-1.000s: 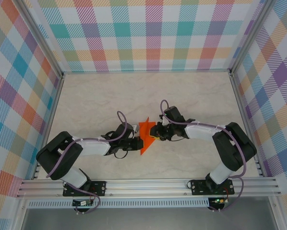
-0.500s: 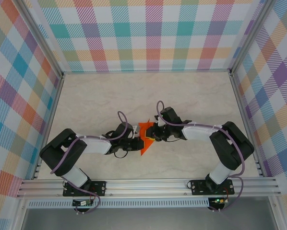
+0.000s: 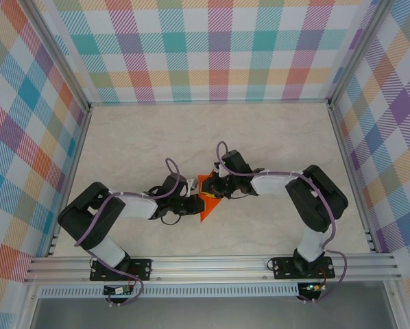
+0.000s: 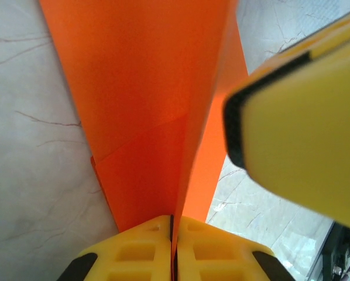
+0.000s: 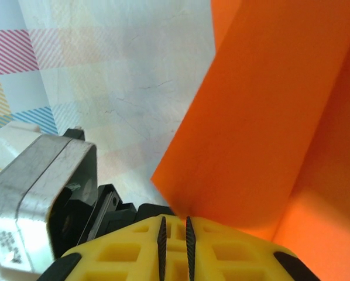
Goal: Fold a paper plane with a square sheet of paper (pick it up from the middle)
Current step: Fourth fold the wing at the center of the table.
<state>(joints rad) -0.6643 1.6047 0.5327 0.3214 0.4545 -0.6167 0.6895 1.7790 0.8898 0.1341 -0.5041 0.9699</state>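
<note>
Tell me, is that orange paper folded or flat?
Folded: the paper plane shows a crease and overlapping layers, pinched by the left gripper.

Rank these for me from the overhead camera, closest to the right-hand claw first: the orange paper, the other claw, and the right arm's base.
1. The orange paper: touching the right gripper, at the table's middle.
2. The left gripper: just across the paper, on its left.
3. The right arm's base: far off, at the table's near edge, on the right.

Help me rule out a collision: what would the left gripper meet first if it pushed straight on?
The left gripper, shut on the paper plane, would probably meet the yellow finger of the right gripper ahead; depth is unclear.
</note>
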